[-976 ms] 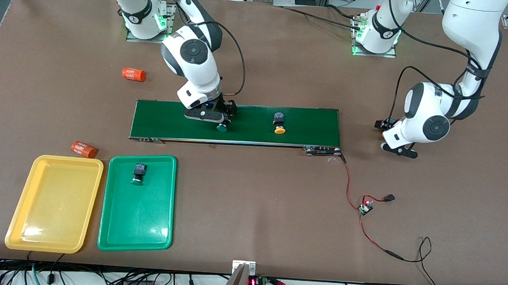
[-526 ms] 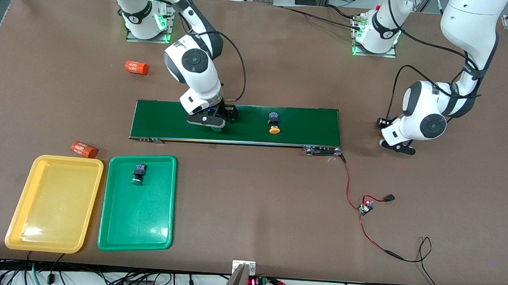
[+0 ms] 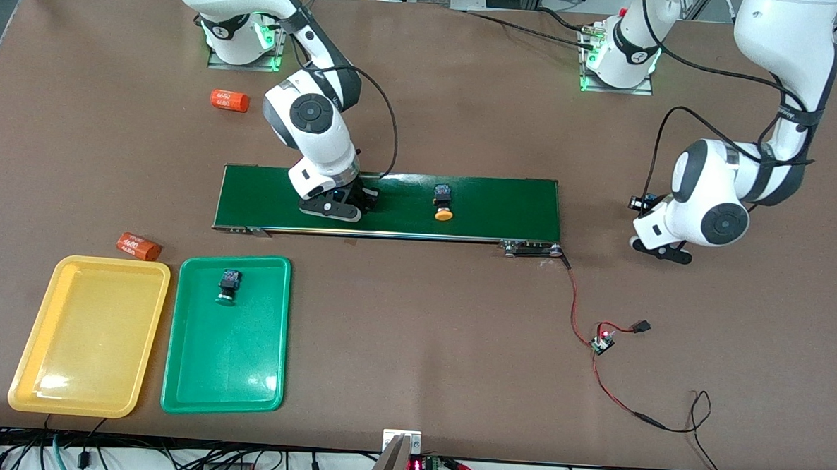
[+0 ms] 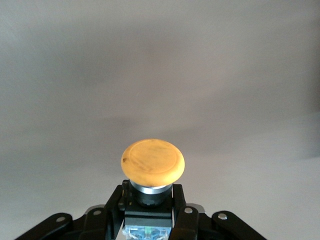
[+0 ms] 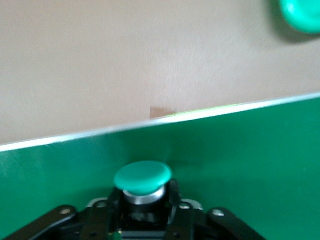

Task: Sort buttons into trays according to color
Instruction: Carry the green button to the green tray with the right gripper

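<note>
The right gripper point(image 3: 333, 208) sits low on the dark-green belt point(image 3: 497, 207), left of centre in the front view, its fingers clamped on a green-capped button point(image 5: 142, 178). The right wrist view shows the cap jutting out between the fingers, with the belt's bright edge and bare table ahead of it. From this grip the green tray point(image 3: 273, 327) lies toward the lower left of the front view, nearer the camera than the belt, with the yellow tray point(image 3: 31, 359) just beside it at the frame's lower left. A green-capped button point(image 3: 228, 286) already rests in the green tray's upper part. The right arm bends steeply down from its base at the upper left, wrist tipped toward the belt.

The left gripper point(image 3: 662, 247) hangs over bare table at the right of the front view, off the belt's end, closed on a yellow-capped button point(image 4: 153, 162), which the left wrist view shows pinched by its body. That arm is well apart from both trays, so its carry is probably the longer.

One more yellow-capped button point(image 3: 442, 202) lies on the belt near the frame's centre, cap toward the camera.
</note>
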`<state>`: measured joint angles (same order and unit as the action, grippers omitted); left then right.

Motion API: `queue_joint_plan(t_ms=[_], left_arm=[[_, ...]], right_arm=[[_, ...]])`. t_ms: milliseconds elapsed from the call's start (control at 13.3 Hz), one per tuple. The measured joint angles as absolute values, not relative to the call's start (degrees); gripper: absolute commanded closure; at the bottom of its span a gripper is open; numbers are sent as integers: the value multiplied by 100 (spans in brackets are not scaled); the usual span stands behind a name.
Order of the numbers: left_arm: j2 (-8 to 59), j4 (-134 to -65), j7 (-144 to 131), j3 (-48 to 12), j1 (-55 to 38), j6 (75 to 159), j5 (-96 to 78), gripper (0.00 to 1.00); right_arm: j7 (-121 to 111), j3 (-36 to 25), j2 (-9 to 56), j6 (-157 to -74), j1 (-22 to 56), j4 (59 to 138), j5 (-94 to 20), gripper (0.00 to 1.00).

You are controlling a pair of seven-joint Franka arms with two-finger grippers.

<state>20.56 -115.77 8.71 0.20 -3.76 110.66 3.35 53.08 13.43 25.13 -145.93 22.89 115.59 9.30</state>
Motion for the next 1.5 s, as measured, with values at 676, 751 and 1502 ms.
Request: queue_joint_plan(t_ms=[676, 751, 1502], left_arm=[[2483, -10735, -1742, -1677, -936, 11293, -996, 72], [2549, -10758, -1830, -1708, -1000, 11380, -997, 51], [2005, -10451, -1874, -1577, -984, 11035, -997, 0]], right_arm=[[3185, 1024, 2298, -12719, 1189, 10250, 930, 100], [2703, 1022, 2340, -12700, 835, 10227, 930, 100], [1085, 1121, 3861, -12727, -191, 8785, 929, 100]])
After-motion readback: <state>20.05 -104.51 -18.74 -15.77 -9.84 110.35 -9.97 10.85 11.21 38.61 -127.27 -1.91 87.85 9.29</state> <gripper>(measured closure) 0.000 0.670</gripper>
